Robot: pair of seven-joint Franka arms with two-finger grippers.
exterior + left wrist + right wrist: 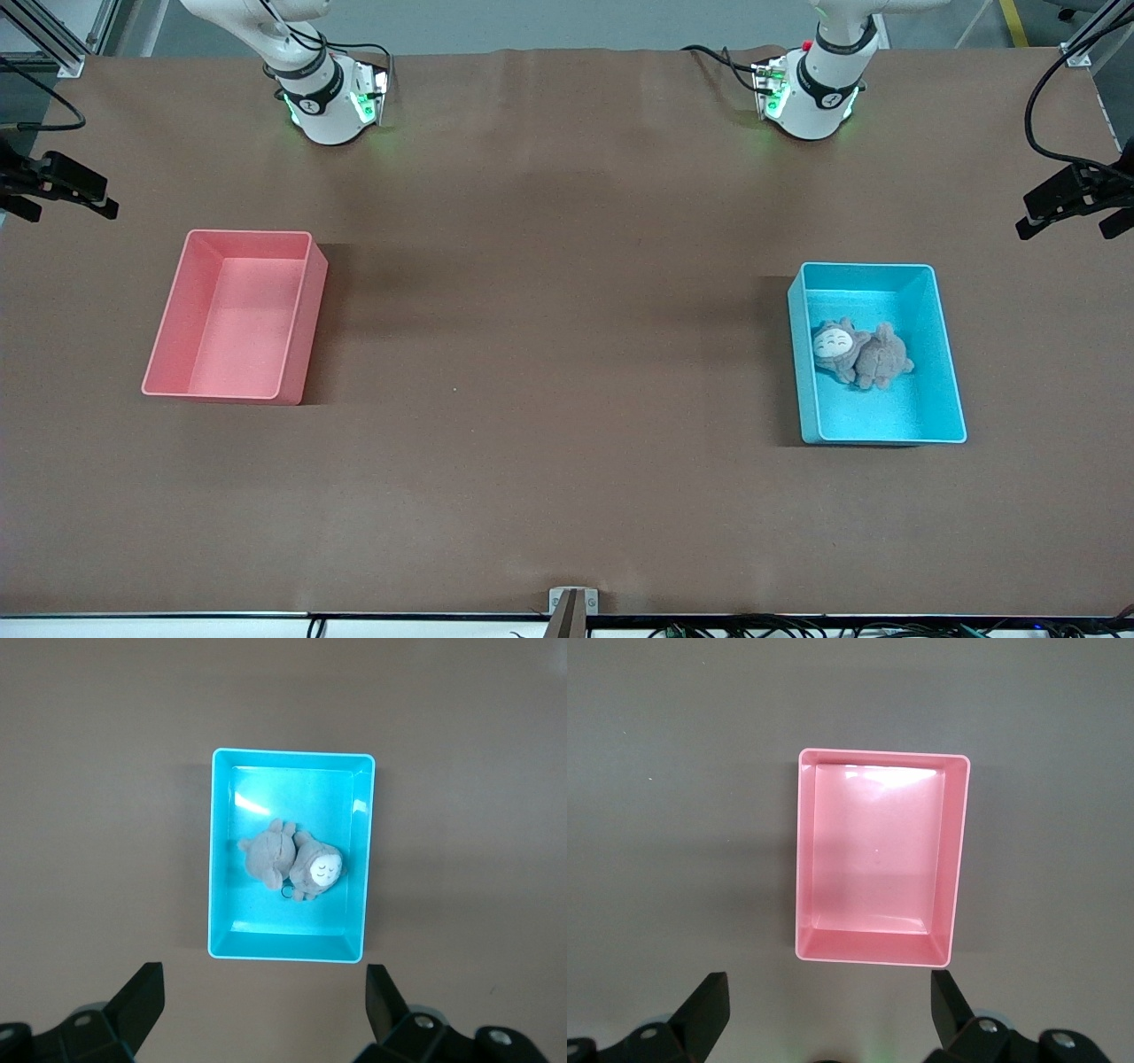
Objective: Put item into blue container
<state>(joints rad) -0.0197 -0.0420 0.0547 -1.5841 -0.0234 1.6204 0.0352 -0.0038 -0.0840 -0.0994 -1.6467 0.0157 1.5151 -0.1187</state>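
The blue container [939, 354] [223, 859] stands toward the left arm's end of the table. Inside it lie two grey plush toys, one showing a white face [858, 353] [292, 864]. High over the table beside the container, my left gripper [264, 1005] hangs open and holds nothing. My right gripper [829, 1005] is open too, high over the table beside the pink bin, with nothing between its fingers. Both grippers show in the front view; the arm bases do too.
An empty pink bin [177, 319] [961, 859] sits toward the right arm's end. My black grippers [1076, 199] [53, 186] jut in at both table ends. A small bracket [572, 607] is at the front edge.
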